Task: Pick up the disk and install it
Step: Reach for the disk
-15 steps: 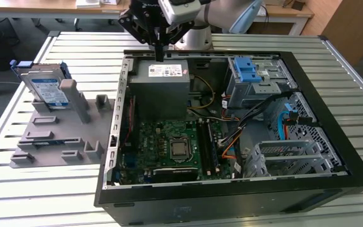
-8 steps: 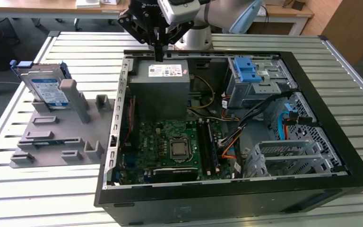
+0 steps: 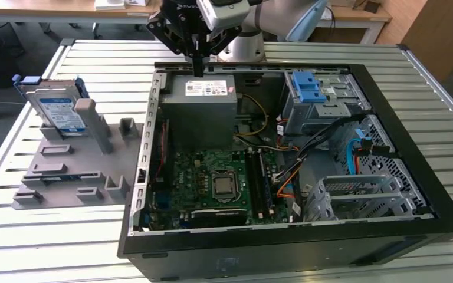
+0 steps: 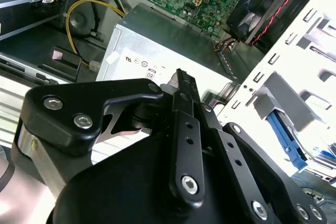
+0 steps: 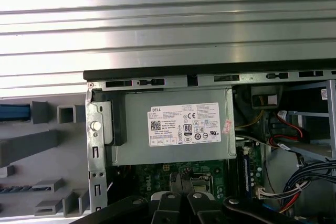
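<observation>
— Item one: your hand?
— My hand (image 3: pixel 199 72): fingers closed together, nothing between them. It hangs over the rim of the open computer case (image 3: pixel 415 194), tip just above the grey power box (image 3: pixel 203 100).

— Item two: the disk?
— Disk (image 3: pixel 59 112): out on the desk (image 3: pixel 53 242), well apart from my hand, at the exterior view's left. It stands upright in a grey holder (image 3: pixel 69 171), label showing, blue rails along its edges.

— What stands between the two?
— The case's side wall, and the holder's own grey posts just beside the disk.

— Contents of the case?
— Power box with a white sticker (image 5: pixel 184 124). A green circuit board (image 3: pixel 210 183) next to it. A metal cage (image 3: pixel 325 109) with a light-blue latch (image 3: pixel 309 88) toward the exterior view's right. A second, bare cage (image 3: pixel 360 197). Loose cables (image 3: pixel 305 150) strung between them.

— What does each camera add?
— Exterior view: the whole layout, with disk and hand in one picture. First wrist view: the power box seen straight on, the case rim, the desk's metal slats and part of the holder, with my fingertips over the circuit board. Second wrist view: my closed hand (image 4: pixel 181 74) close up against the power box, plus a yellow cable (image 4: pixel 94 11) and a black fan (image 4: pixel 262 3).
</observation>
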Controlling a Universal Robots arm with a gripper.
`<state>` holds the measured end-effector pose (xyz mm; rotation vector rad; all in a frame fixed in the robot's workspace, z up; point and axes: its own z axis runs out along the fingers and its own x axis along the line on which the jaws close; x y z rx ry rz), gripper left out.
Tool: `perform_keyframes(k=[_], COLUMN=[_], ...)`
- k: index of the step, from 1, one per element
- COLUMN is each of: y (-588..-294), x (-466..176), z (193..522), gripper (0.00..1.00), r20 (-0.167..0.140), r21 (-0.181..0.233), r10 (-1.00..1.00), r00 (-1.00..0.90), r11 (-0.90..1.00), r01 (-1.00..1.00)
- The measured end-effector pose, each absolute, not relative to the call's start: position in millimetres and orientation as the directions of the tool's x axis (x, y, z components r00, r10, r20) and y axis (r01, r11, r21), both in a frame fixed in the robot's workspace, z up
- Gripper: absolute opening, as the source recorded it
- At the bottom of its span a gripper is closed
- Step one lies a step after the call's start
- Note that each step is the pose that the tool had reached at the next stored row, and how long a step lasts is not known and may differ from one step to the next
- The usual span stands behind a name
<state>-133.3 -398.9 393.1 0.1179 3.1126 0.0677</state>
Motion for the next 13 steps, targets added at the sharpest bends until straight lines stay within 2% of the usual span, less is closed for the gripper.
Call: perform_keyframes(k=[13], y=[-399], x=[-149], z=[393], gripper=[0.11], r20=[-0.024], r21=[0.046], r10=[0.076], r00=[-0.997], r11=[0.996], r01=[0.075])
